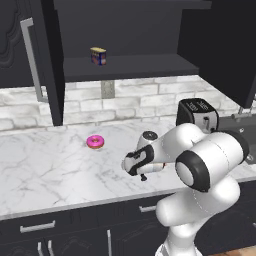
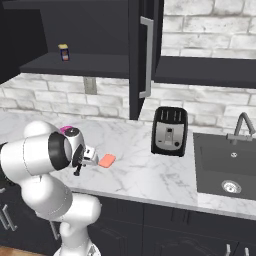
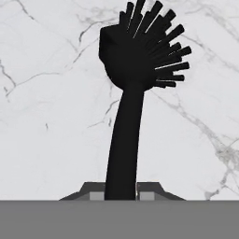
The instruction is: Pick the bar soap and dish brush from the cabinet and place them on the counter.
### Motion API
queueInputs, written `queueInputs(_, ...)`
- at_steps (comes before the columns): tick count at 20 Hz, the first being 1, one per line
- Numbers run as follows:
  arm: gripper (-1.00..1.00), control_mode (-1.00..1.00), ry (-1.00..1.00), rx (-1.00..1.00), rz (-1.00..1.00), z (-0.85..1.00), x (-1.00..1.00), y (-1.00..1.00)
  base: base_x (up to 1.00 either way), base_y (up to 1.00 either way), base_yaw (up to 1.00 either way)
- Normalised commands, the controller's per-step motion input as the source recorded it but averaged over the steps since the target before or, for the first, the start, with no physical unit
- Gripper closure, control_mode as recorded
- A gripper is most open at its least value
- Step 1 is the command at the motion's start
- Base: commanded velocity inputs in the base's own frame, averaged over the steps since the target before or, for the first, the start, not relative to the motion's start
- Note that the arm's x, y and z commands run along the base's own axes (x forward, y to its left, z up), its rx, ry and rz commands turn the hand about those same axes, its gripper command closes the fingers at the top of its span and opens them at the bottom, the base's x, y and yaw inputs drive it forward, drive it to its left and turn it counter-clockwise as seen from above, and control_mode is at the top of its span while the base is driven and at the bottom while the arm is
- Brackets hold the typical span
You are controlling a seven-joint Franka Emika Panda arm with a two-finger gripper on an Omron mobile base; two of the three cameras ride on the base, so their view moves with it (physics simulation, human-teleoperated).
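In the hand view the black dish brush [image 3: 127, 140] rises from between my gripper [image 3: 122, 195], whose jaws are shut on its handle; its bristled head points down at the white marble counter [image 3: 42, 140]. From the base views my gripper [image 1: 143, 174] [image 2: 79, 169] hangs low over the counter's [image 1: 50, 170] front part, and the brush's tip [image 2: 77, 173] pokes out below the hand. The salmon-orange bar soap [image 2: 106, 160] lies flat on the counter [image 2: 145, 175], just right of the hand. The dark cabinet [image 1: 125, 67] [image 2: 80, 65] stands open above.
A yellow-and-blue box [image 1: 98, 56] [image 2: 64, 52] stands on the cabinet shelf. A pink donut [image 1: 95, 142] lies on the counter behind my hand. A black toaster [image 1: 197, 114] [image 2: 170, 131] and a dark sink [image 2: 227, 167] are to the right. An open cabinet door [image 2: 145, 55] hangs above the toaster.
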Motion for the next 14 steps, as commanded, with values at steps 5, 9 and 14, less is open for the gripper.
queueInputs(5, -1.0, -1.0, -0.02, 0.0, 0.02, -0.06, -0.06, 0.0, 0.0, 0.0, 0.0)
queueInputs(9, -1.0, -1.0, -0.06, 0.0, 0.02, 0.16, -0.1, -0.04, 0.0, 0.0, 0.0)
queueInputs(14, -1.0, -1.0, -0.06, 0.0, 0.0, 0.67, -0.05, -0.2, 0.0, 0.0, 0.0)
